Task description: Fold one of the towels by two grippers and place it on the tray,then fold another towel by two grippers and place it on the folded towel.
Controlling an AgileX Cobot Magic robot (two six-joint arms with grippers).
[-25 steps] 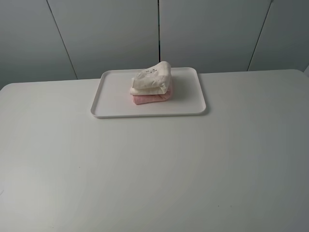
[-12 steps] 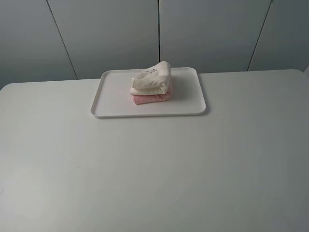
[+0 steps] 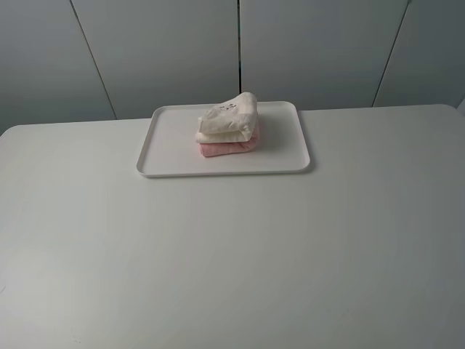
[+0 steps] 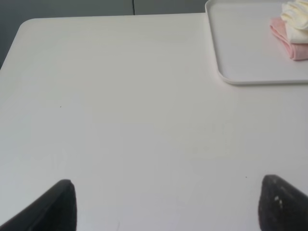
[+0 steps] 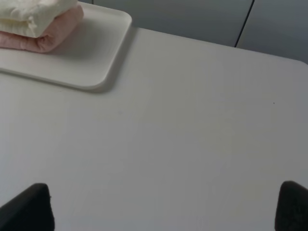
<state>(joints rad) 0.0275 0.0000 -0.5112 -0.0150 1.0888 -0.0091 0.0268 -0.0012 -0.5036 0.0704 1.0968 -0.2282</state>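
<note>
The white tray (image 3: 174,145) lies at the back middle of the table. On it rests the folded pink towel (image 3: 227,148), and the folded cream towel (image 3: 229,120) sits on top of that. Both arms are out of the exterior view. In the left wrist view, my left gripper (image 4: 168,207) is open over bare table, well short of the tray (image 4: 240,48), pink towel (image 4: 285,38) and cream towel (image 4: 297,17). My right gripper (image 5: 163,207) is open too, away from the tray (image 5: 96,57), pink towel (image 5: 50,33) and cream towel (image 5: 33,14). Neither holds anything.
The white table (image 3: 232,254) spreads wide in front of the tray. Grey wall panels (image 3: 240,51) stand behind its rear edge. The table's left rear corner (image 4: 29,24) shows in the left wrist view.
</note>
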